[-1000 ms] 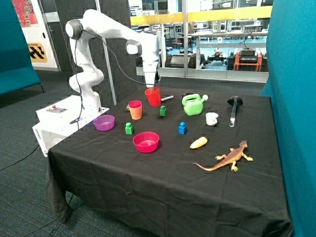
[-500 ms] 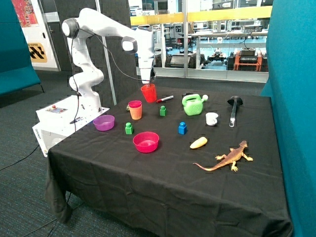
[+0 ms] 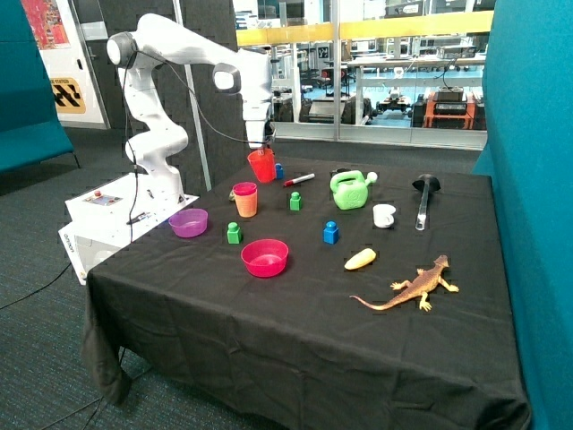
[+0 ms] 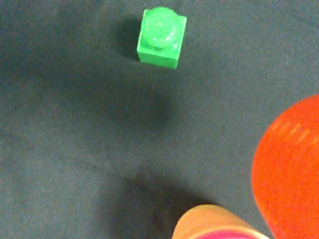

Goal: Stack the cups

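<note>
Gripping tapered red-orange cup [image 3: 261, 166] aloft, gripper [image 3: 258, 146] near nested cups [image 3: 244, 199].

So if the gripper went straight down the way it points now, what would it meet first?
Probably bare tablecloth. The gripper holds the red-orange cup in the air, and the wrist view shows the pink-and-yellow cup stack only at the edge of its line, so the held cup may clip its rim. Depth is unclear.

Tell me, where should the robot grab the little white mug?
Probably by the rim, coming straight down from above. The white mug stands upright with its mouth open to the top, and there is free cloth around it. The hand is busy now, holding the red cup by its rim.
</note>
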Controlling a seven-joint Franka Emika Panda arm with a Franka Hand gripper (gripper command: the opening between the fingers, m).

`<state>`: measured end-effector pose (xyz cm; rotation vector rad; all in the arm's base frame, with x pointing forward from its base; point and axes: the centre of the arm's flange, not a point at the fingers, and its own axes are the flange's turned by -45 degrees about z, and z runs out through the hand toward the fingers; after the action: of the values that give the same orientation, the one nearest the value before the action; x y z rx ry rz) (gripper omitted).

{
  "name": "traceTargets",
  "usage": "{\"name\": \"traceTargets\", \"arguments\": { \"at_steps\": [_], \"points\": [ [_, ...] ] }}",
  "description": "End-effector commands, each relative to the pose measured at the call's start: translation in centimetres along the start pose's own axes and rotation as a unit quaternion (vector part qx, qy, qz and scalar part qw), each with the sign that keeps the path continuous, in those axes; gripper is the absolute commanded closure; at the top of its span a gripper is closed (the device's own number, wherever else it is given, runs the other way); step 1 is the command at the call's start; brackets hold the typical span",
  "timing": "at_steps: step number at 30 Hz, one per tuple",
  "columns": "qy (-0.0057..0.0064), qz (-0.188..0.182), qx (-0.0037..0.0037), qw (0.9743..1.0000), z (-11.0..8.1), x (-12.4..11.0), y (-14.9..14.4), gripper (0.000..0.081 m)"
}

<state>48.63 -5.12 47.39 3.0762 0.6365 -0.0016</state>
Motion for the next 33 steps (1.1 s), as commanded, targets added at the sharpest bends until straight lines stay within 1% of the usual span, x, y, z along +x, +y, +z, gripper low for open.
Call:
{"name": "traceTargets", "arguments": {
  "at_steps": [1,2,3,4,5,7,10,14,24,33],
  "points": [
    [0.0005,-0.001,0.00004,1.0,0.3,-1.9,-1.1,0.0808],
    [0.0005,-0.153,-0.00004,0.9882,6.3,4.4,-2.4,0.0808],
    [0.0005,-0.002,0.00003,1.0,3.7,0.9,-1.9,0.0808],
    [0.0005,-0.005,0.00003,1.0,2.6,-1.0,-1.8,0.0808],
    [0.0005,-0.008,0.00003,1.0,2.1,-2.1,-1.9,0.0808],
    [0.0005,-0.004,0.00003,1.0,1.9,-3.2,-2.1,0.0808],
    [0.0005,-0.008,0.00003,1.0,2.1,-4.0,-2.4,0.0808],
    [0.0005,-0.008,0.00003,1.0,2.3,-4.5,-2.5,0.0808],
    [0.0005,-0.004,0.00003,1.0,2.0,-5.0,-2.3,0.0808],
    [0.0005,0.001,0.00004,1.0,3.0,-5.9,-2.6,0.0808]
  ]
}}
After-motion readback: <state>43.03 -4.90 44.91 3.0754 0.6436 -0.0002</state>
